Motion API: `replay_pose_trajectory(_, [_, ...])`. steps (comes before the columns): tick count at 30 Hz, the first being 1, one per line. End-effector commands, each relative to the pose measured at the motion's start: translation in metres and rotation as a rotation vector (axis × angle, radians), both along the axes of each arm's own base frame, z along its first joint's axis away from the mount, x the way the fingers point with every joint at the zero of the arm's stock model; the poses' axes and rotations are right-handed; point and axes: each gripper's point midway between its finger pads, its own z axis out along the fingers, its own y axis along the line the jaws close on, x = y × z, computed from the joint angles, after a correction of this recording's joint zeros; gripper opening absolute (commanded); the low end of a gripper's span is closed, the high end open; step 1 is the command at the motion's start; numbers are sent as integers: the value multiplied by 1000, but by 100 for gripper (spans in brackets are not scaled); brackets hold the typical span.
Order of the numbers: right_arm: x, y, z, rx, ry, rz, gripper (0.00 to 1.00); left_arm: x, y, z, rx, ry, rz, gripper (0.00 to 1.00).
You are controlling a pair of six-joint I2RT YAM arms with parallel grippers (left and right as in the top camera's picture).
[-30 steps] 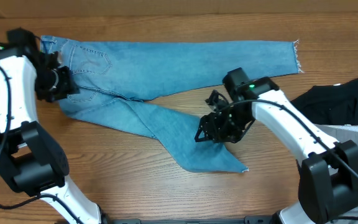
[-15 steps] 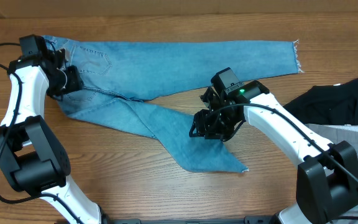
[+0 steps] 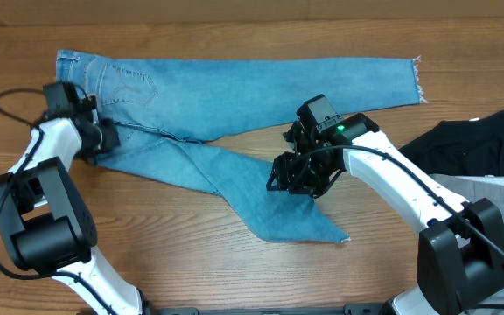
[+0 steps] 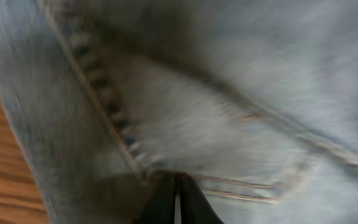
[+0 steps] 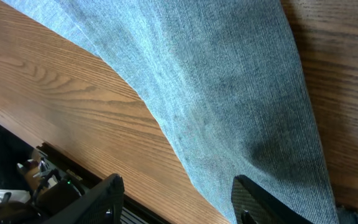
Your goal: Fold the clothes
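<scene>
The light-blue jeans (image 3: 261, 83) lie flat on the wooden table, waist at the far left. One leg runs right to a frayed hem (image 3: 416, 80). The other leg angles down to the front middle (image 3: 304, 223). My left gripper (image 3: 93, 140) is shut, its tips low over the denim by the waist's left edge. The left wrist view shows blurred denim (image 4: 229, 93) with a stitched seam at the shut fingertips (image 4: 177, 186). My right gripper (image 3: 294, 179) is open over the lower leg. The right wrist view shows its fingers (image 5: 179, 202) spread above that leg's edge (image 5: 229, 93).
A black garment (image 3: 471, 144) lies at the right edge of the table, with a grey garment (image 3: 497, 188) in front of it. Bare wood (image 3: 164, 236) lies in front of the jeans.
My left gripper has lowered to the denim, moving only slightly toward the front. My right gripper shifted slightly left over the lower leg, then held. The jeans have not visibly moved.
</scene>
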Motion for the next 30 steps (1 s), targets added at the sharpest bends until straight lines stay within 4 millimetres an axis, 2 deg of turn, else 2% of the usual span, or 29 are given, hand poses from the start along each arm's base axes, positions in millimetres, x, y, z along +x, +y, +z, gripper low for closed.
replay_pose_trajectory(1, [1, 0, 1, 1, -7, -4, 59, -15, 6, -14, -37, 6, 53, 8])
replay_pose_trajectory(2, [1, 0, 1, 1, -7, -4, 59, -22, 8, -18, -40, 27, 69, 4])
replay_pose_trajectory(4, [1, 0, 1, -1, -2, -12, 59, -43, 20, -24, -18, 106, 156, 4])
replay_pose_trajectory(8, [1, 0, 1, -2, 5, -26, 59, -104, 46, -31, -9, 304, 399, 4])
replay_pose_trajectory(12, [1, 0, 1, -5, 5, -26, 59, -160, 70, -29, -76, 425, 663, 4])
replay_pose_trajectory(15, [0, -3, -1, -25, 5, -28, 61, -181, 86, -25, -166, 416, 767, 4])
replay_pose_trajectory(19, [-2, -9, -3, -57, 14, -31, 65, -181, 91, -10, -330, 314, 803, 4])
replay_pose_trajectory(25, [-7, -15, -6, -90, 33, -33, 73, -137, 77, 37, -428, 63, 589, 4])
replay_pose_trajectory(27, [-8, -27, -11, -169, 47, -83, 77, -125, 71, 54, -389, 12, 511, 4])
replay_pose_trajectory(29, [-12, -48, -20, -301, 101, -217, 80, -114, 64, 70, -346, -34, 438, 4])
replay_pose_trajectory(30, [-16, -52, -21, -322, 137, -257, 85, -109, 60, 77, -329, -57, 409, 4])
